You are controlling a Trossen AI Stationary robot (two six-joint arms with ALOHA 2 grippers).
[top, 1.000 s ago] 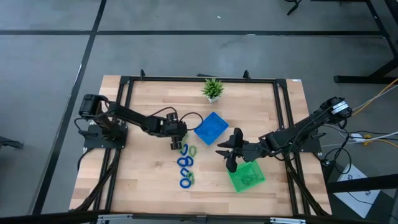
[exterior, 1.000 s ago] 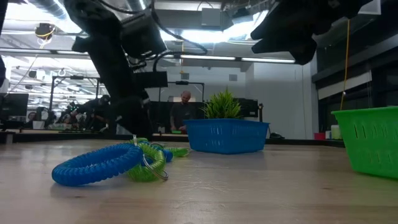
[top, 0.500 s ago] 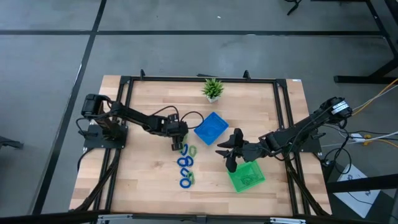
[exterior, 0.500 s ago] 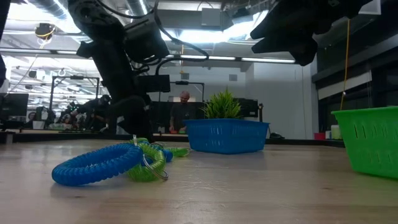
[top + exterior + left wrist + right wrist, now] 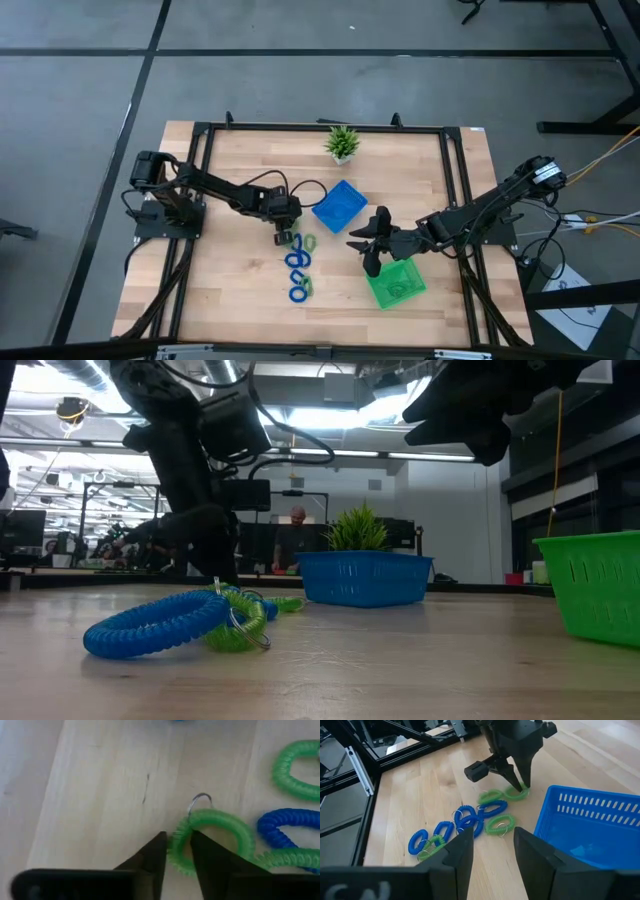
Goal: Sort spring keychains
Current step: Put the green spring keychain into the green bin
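While its fingers are pinching the coil of a green keychain (image 5: 212, 827) on the table (image 5: 230, 290), the left gripper (image 5: 177, 852) is standing at the far end of the keychain cluster (image 5: 298, 265); the blue tray (image 5: 339, 206) is sitting just beside it; the right gripper (image 5: 490, 845), fingers parted and holding nothing, is hovering near the green tray (image 5: 396, 284); the potted plant (image 5: 342, 143) is standing well apart.

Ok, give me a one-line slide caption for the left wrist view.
Left gripper jaws straddle the coil of a green spring keychain lying on the wooden table.

Left end effector (image 5: 177, 851) now pinching green keychain (image 5: 212, 837)
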